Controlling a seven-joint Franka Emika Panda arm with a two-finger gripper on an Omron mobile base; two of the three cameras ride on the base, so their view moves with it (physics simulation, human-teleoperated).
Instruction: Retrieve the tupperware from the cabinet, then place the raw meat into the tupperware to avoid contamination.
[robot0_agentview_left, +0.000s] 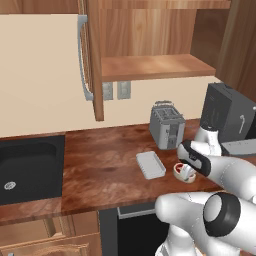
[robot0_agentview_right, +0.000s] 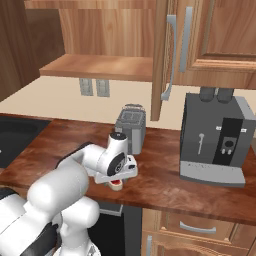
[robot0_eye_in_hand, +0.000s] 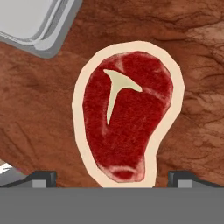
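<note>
The raw meat (robot0_eye_in_hand: 127, 118), a red steak with a cream fat rim, lies flat on the wooden counter right under my gripper (robot0_eye_in_hand: 113, 177). The gripper is open, with one dark fingertip (robot0_eye_in_hand: 41, 177) on each side of the steak's narrow end and nothing held. In the left base view the hand hangs low over the raw meat (robot0_agentview_left: 181, 174), which it partly hides. The pale tupperware (robot0_agentview_left: 150, 165) sits empty on the counter just left of the steak, and its corner (robot0_eye_in_hand: 39, 24) shows in the hand view. Above, the cabinet (robot0_agentview_left: 150, 67) stands open, its shelf bare.
A silver toaster (robot0_agentview_left: 166, 125) stands behind the steak, close to the hand. A dark coffee machine (robot0_agentview_left: 227, 112) is at the right against the wall. The black sink (robot0_agentview_left: 27, 167) lies at the far left. The open cabinet door (robot0_agentview_left: 92, 60) juts out above the counter.
</note>
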